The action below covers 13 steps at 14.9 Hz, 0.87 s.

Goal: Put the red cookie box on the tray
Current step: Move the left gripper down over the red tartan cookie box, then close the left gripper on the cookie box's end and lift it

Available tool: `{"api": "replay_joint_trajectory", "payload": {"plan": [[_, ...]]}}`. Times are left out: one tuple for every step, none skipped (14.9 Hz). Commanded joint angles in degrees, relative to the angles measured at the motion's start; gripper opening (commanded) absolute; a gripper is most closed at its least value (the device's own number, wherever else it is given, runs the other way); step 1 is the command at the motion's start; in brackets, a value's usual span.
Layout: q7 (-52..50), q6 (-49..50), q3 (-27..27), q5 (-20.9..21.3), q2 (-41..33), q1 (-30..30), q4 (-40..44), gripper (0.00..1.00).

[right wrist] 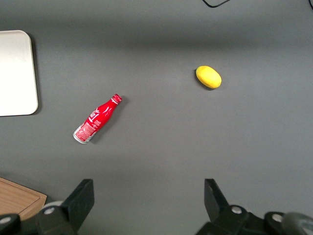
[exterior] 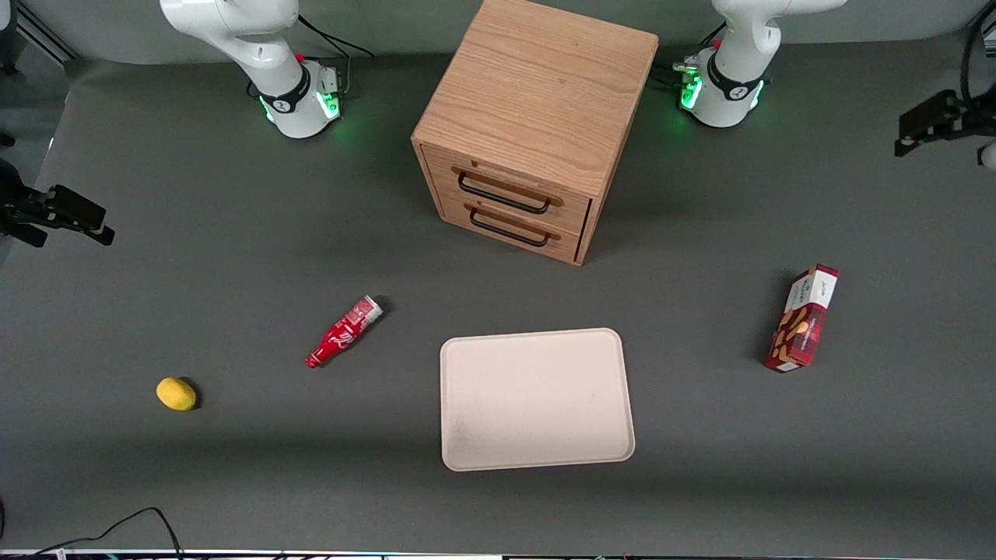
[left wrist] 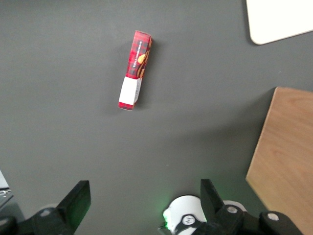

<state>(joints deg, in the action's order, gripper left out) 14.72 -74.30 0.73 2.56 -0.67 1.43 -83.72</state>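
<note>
While the gripper (left wrist: 142, 205) hangs high above the tabletop (exterior: 194, 482) with jaws spread wide and empty, the box (exterior: 803, 328) lies on its side toward the working arm's end, well apart from the tray (exterior: 459, 459). Risk: its slim, angled body may slip or twist if the jaws close misaligned

Red cookie box (left wrist: 135, 70) lay flat on the dark grey worktop (left wrist: 58, 98), white end panel nearest the hand (left wrist: 145, 201). Hand hung high above the box, fingers (left wrist: 78, 198) spread wide, touching nothing. Tray (left wrist: 279, 19) corner well apart from the box. Wooden cabinet (left wrist: 283, 161) edge beside the hand.
</note>
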Motion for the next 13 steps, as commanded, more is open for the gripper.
{"api": "replay_joint_trajectory", "payload": {"plan": [[12.1,1.0,3.6,0.5,7.6,0.5,3.5,1.00],[15.2,0.0,4.0,0.5,9.6,0.6,3.3,1.00],[17.5,-1.9,4.6,0.3,10.9,0.6,2.0,1.00],[19.5,-5.1,5.3,0.2,11.6,0.6,-0.6,1.00],[21.1,-9.5,5.6,-0.4,11.8,0.7,-4.4,1.00],[22.5,-14.8,6.0,-1.4,12.1,1.1,-8.6,1.00],[24.4,-20.8,6.1,-2.7,12.6,1.2,-13.3,1.00],[25.7,-27.0,6.2,-3.4,12.8,1.5,-17.7,1.00],[25.9,-32.4,6.1,-4.0,13.0,1.8,-21.8,1.00],[25.9,-37.6,6.1,-4.4,13.5,1.8,-25.1,1.00],[25.9,-41.9,6.1,-5.4,14.7,1.7,-27.3,1.00],[26.0,-45.6,6.0,-6.9,16.4,1.7,-28.2,1.00],[25.9,-48.7,6.0,-7.5,17.9,1.5,-29.2,1.00]]}}
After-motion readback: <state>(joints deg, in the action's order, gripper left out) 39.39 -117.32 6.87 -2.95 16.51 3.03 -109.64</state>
